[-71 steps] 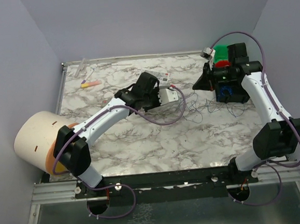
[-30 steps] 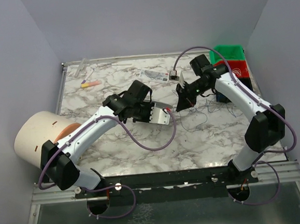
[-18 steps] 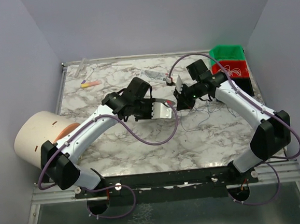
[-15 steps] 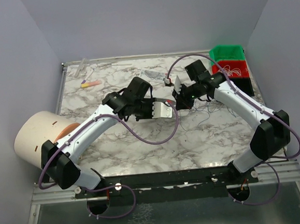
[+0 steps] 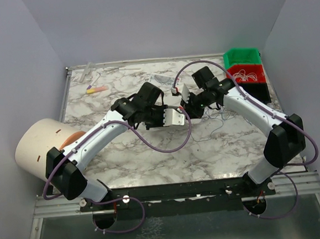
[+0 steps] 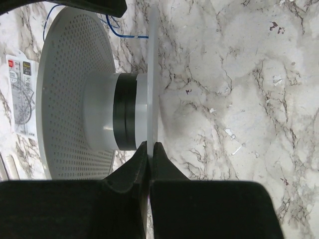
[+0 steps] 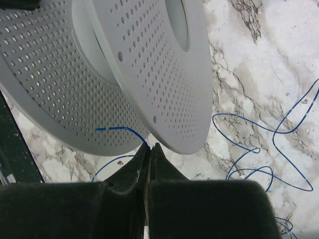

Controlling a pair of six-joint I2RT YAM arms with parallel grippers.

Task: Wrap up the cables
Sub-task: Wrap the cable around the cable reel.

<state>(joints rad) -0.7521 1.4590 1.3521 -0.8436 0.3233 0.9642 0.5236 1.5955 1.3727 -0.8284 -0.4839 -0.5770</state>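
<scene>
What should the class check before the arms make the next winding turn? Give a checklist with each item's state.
1. Left gripper shut on spool flange: ok.
2. Right gripper shut on cable: ok.
3. Cable leads into the gap between flanges: ok.
4. Dark band on hub is wound cable: cannot tell.
5. Loops on table free of tangles: cannot tell; they cross.

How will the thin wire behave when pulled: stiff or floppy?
Probably floppy yet slightly springy: the wire lies in loose kinked loops. Likely light and tangle-prone, since its loops cross. Being so thin, it may slip from the right gripper pinching it beside the spool.
</scene>
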